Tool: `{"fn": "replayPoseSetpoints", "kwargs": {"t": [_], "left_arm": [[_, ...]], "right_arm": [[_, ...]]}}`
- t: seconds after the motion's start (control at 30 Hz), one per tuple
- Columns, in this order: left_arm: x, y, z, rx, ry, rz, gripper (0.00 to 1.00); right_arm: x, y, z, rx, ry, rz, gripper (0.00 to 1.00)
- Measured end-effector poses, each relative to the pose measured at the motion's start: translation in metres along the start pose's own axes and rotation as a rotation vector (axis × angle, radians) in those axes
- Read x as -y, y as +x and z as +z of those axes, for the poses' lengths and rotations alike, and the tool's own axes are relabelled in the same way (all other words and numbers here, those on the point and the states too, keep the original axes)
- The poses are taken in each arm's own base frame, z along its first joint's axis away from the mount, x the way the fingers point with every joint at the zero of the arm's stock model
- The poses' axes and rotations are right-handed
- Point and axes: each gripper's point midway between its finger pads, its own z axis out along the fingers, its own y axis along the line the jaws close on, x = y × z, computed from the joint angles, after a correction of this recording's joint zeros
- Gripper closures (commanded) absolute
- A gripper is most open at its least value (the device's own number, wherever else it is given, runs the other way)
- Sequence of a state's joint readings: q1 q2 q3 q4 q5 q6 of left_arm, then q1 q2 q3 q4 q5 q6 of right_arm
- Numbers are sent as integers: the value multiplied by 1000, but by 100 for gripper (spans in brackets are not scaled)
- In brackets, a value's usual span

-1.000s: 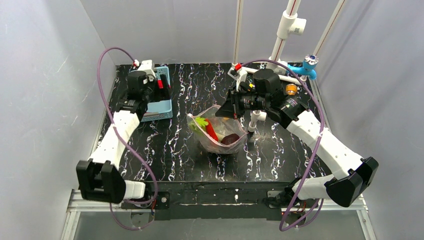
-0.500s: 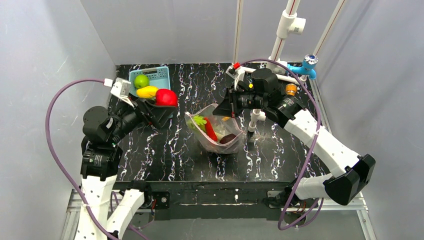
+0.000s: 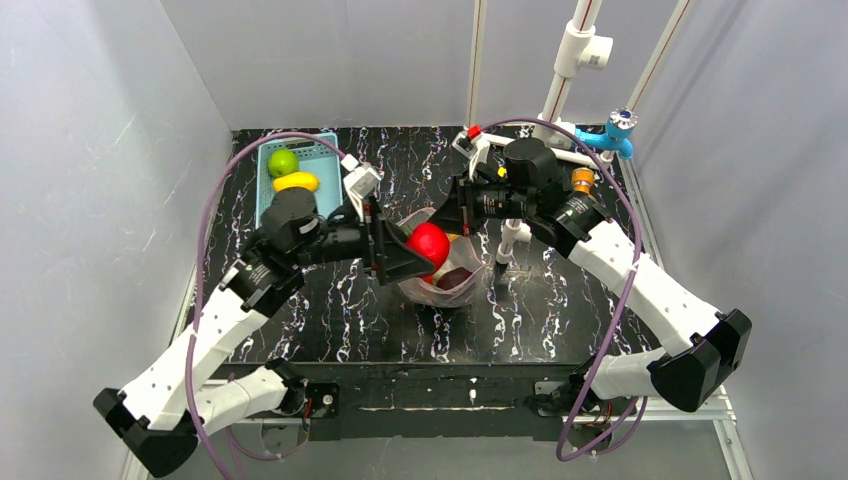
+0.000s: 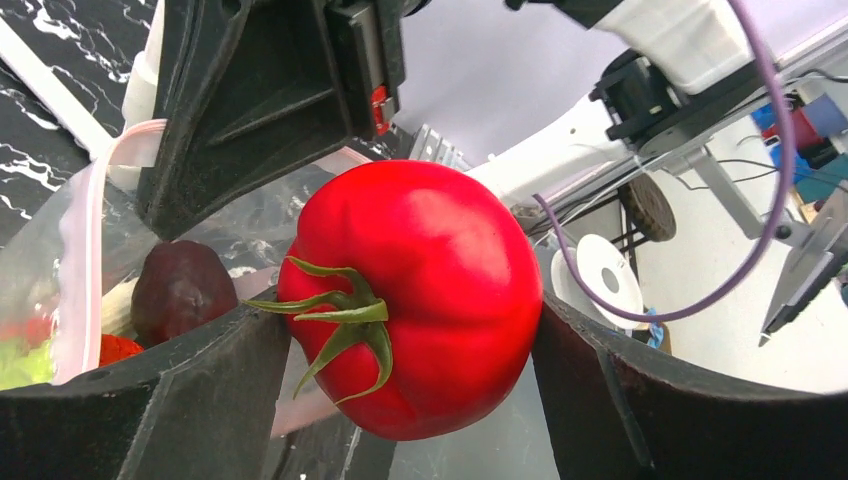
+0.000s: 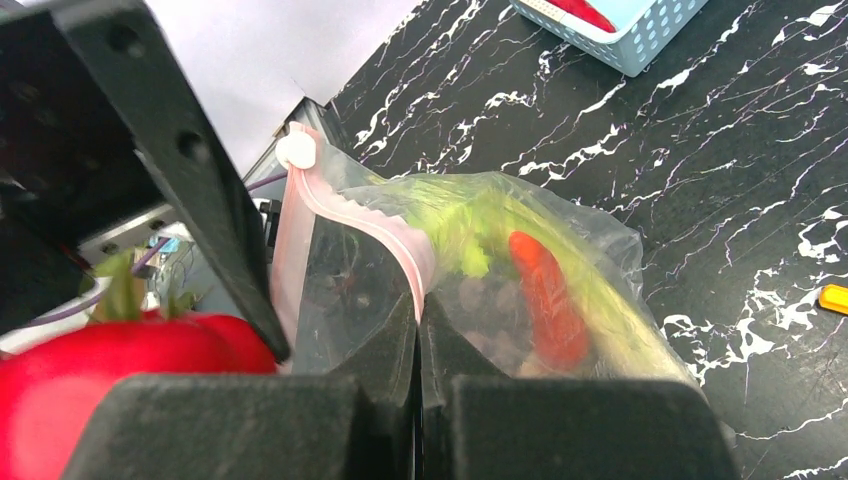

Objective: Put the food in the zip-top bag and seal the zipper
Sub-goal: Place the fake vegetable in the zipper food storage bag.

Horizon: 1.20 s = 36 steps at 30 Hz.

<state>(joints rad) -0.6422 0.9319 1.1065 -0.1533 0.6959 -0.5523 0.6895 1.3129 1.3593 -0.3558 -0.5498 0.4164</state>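
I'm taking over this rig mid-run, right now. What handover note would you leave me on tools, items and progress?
Left tool: gripping the red tomato, held at the bag's mouth.
Right tool: shut on the zipper, holding the zip-top bag open.
In the bag: leafy greens, red chili, dark red piece.
In the blue basket: green fruit, yellow fruit.
To do: drop the tomato in, bag both fruits, seal the zipper.

Black table [image 3: 330,310], white-veined, boxed in by plain grey walls [image 3: 100,150]. White pipes [image 3: 578,45] rising back right, blue fitting [image 3: 612,138] beside. Soft, even light.
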Motion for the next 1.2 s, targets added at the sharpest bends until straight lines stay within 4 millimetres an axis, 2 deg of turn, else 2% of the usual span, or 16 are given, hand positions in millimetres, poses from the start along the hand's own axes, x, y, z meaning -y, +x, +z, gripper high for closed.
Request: {"fn": "replayPoseSetpoints", "kwargs": {"t": [0.07,0.17,0.27,0.37,0.43,0.53,0.6,0.8,1.2], "left_arm": [[-4,9,10,-33,-9,-1,75],[-14,14,18,-53,-40,-1,52],[-22,18,20,-61,-76,0,42],[-28,17,19,-53,-115,6,27],[-34,17,18,-49,-147,8,21],[-38,16,15,-45,-179,16,17],[-39,14,14,-43,-192,23,10],[-39,12,12,-37,-203,37,2],[-36,8,4,-29,-225,60,2]], "right_arm": [[-1,0,-1,2,-1,-2,99],[-1,-1,-1,4,-1,-3,99],[-1,-1,-2,4,-1,-3,99],[-1,0,-2,4,-1,-3,99],[-1,0,-2,4,-1,-3,99],[-1,0,-2,4,-1,-3,99],[-1,0,-2,3,-1,-3,99],[-1,0,-2,3,-1,-3,99],[-1,0,-2,3,-1,-3,99]]}}
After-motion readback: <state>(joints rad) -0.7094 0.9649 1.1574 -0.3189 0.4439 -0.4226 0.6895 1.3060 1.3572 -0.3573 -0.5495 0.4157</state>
